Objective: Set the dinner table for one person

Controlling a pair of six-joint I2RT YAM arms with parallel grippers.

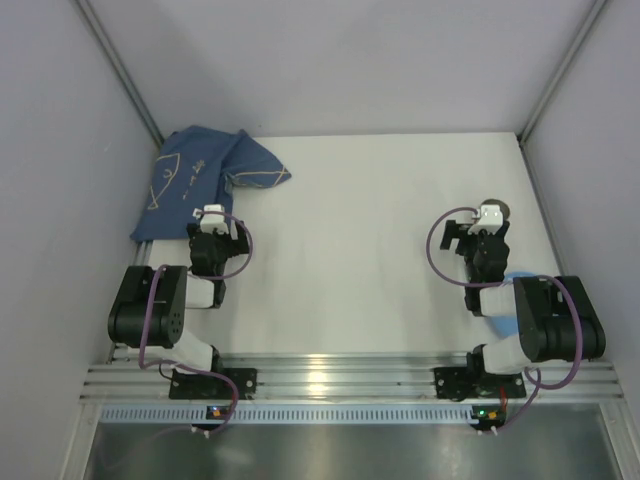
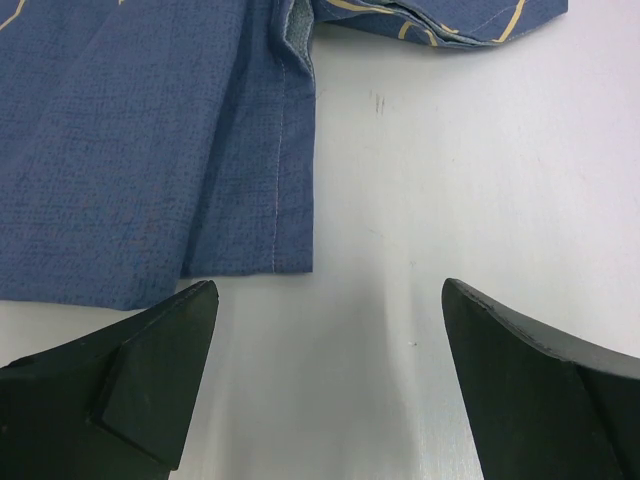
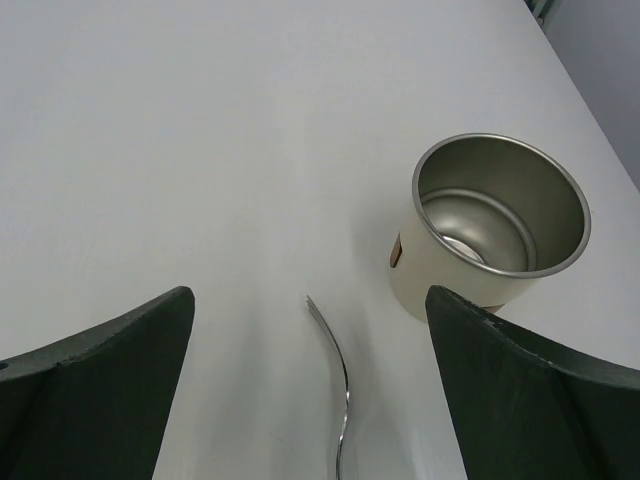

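The left end effector (image 2: 328,300) is spread wide and holds nothing, poised over the white worktop (image 1: 350,230) that stretches ahead of both arms. It sits just off the hem of a crumpled dark blue cloth mat (image 2: 130,140) at the far left corner. The right end effector (image 3: 307,300) is just as wide and empty, above a fork (image 3: 342,390) with a steel-lined cup (image 3: 490,240) upright beside it. The fork's handle is cut off in the right wrist view, and a pale blue shape (image 1: 498,308) is mostly hidden under the right arm.
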